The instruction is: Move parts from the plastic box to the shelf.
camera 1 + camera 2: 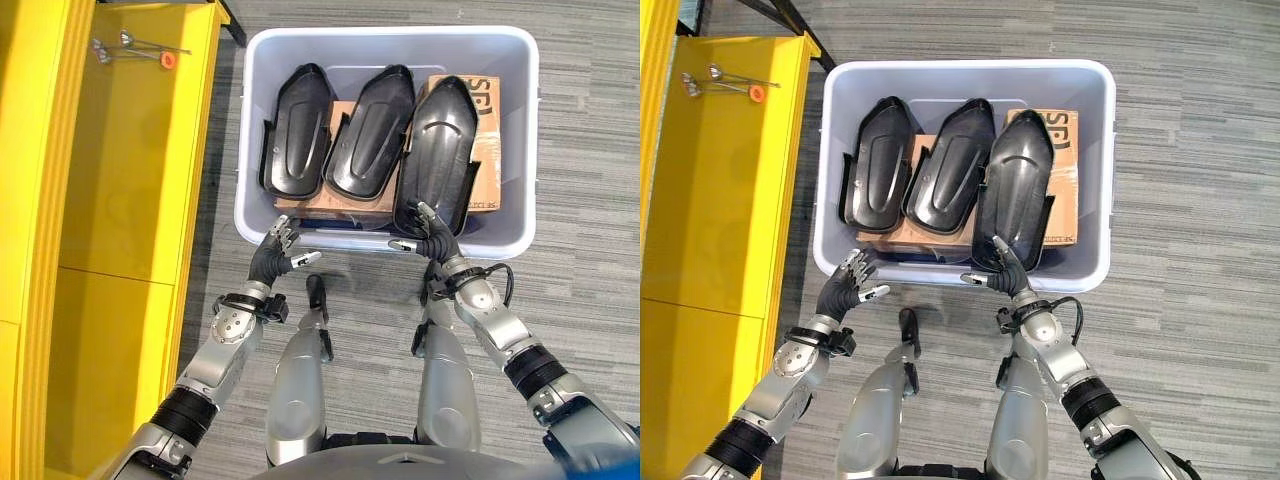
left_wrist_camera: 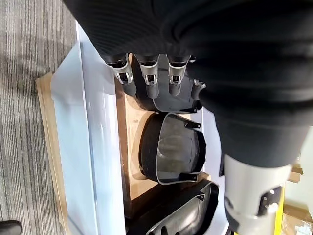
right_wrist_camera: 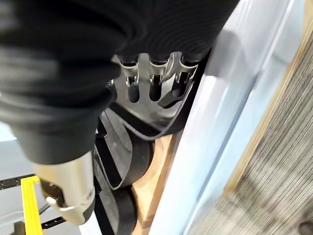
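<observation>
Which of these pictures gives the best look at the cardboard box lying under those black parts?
The left eye view: the cardboard box shows its printed top beside the black parts inside the plastic box. The right eye view shows about the same. The wrist views show only strips of brown cardboard past the fingers.

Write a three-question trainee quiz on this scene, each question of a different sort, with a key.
1. True or false: the yellow shelf stands on the robot's right.
2. How many black parts lie in the plastic box?
3. The right hand is: A) at the near end of the rightmost part, B) on the shelf, C) on the floor.

Key: 1 false, it is on the left, where the left hand hovers open at the box's near rim; 2 three; 3 A.
</observation>
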Controlling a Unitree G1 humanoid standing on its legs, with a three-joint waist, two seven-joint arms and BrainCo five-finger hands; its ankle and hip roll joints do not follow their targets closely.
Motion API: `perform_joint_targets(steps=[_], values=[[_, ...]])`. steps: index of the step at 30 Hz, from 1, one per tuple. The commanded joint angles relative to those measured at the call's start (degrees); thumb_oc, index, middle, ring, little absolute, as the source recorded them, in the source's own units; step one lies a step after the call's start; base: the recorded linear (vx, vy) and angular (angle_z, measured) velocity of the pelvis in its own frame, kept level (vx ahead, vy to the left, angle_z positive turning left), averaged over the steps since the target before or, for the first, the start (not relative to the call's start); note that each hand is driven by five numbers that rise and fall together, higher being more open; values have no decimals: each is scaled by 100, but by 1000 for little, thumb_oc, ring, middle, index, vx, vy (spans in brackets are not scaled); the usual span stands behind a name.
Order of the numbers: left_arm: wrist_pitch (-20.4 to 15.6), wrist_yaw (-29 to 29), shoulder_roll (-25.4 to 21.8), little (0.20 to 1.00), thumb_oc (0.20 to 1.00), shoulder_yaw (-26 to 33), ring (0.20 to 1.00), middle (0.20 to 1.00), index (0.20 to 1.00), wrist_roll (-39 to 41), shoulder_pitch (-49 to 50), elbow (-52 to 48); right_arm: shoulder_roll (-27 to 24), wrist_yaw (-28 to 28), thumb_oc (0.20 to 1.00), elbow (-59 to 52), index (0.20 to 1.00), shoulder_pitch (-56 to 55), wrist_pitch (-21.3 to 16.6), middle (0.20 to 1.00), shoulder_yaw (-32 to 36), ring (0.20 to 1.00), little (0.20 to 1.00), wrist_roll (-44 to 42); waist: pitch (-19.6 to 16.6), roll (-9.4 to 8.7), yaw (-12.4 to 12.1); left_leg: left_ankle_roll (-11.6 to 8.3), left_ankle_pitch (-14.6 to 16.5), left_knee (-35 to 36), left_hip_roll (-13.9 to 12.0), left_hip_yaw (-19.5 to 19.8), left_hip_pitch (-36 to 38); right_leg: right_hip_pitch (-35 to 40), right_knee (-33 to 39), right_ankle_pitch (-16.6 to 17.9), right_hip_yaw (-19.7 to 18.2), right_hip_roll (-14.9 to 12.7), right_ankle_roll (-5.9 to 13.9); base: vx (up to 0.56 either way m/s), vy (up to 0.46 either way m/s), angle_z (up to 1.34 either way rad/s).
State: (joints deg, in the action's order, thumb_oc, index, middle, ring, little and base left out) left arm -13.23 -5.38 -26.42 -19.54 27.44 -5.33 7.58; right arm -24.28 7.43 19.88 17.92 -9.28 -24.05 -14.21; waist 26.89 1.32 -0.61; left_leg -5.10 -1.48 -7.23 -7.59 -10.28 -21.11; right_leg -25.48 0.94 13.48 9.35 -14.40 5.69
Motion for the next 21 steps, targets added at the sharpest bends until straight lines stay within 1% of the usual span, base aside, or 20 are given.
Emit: perform_joint_targets(steps=[1,6,7,8,9,13,15,18,21], values=[[-367,-89,-196,1000,1000,301,1000,1000,1000,-229,385,-632,-193,-55,1000,-432,1000,-345,-203,1000,173,1000,1000,190,-264,23,7,-13,-24,-278,-161,393,-434,264,-1017,-939,-149,-394,379,0,0,0],[-387,-142,-204,1000,1000,414,1000,1000,1000,-238,398,-671,-350,215,1000,-985,1000,-387,-375,1000,649,1000,1000,236,-282,-16,54,-20,-20,-262,-178,365,-415,277,-983,-919,-156,-383,384,0,0,0],[-385,-145,-206,1000,1000,420,1000,1000,1000,-238,406,-692,-376,274,1000,-1163,1000,-376,-423,1000,756,1000,1000,234,-278,-19,64,-19,-19,-267,-182,359,-417,272,-984,-916,-164,-380,385,0,0,0],[-381,-160,-217,1000,1000,433,1000,1000,1000,-242,457,-691,-393,369,1000,-1631,1000,-398,-570,1000,999,1000,1000,134,-277,-32,79,-20,-19,-268,-190,339,-418,258,-983,-913,-178,-372,389,0,0,0],[-380,-169,-220,1000,1000,428,1000,1000,1000,-235,474,-693,-405,430,1000,-1861,1000,-404,-632,1000,1094,1000,1000,132,-279,-38,87,-23,-18,-269,-192,331,-412,250,-986,-911,-187,-369,390,0,0,0],[-355,-164,-247,1000,1000,398,1000,1000,1000,-248,491,-774,-357,584,1000,-2503,1000,-436,-839,1000,1397,1000,1000,67,-275,-46,112,-23,-11,-284,-203,323,-419,241,-1000,-918,-212,-367,386,0,0,0],[-351,-163,-244,1000,1000,400,1000,1000,1000,-234,505,-793,-264,658,1000,-2704,1000,-452,-946,1000,1523,1000,1000,-43,-274,-48,139,-22,0,-296,-197,311,-421,230,-1005,-916,-223,-364,385,0,0,0],[-333,-199,-231,1000,1000,391,1000,1000,1000,-229,508,-794,-149,788,1000,-2825,1000,-452,-1003,1000,1587,1000,1000,-118,-277,-55,154,-23,14,-317,-202,299,-420,218,-1013,-917,-249,-359,387,0,0,0],[-344,-214,-222,1000,1000,365,1000,1000,1000,-217,499,-781,-100,1024,1000,-2749,1000,-365,-993,1000,1617,1000,1000,97,-273,-36,157,-24,21,-336,-204,298,-425,215,-1023,-924,-264,-361,382,-2,0,-3]])
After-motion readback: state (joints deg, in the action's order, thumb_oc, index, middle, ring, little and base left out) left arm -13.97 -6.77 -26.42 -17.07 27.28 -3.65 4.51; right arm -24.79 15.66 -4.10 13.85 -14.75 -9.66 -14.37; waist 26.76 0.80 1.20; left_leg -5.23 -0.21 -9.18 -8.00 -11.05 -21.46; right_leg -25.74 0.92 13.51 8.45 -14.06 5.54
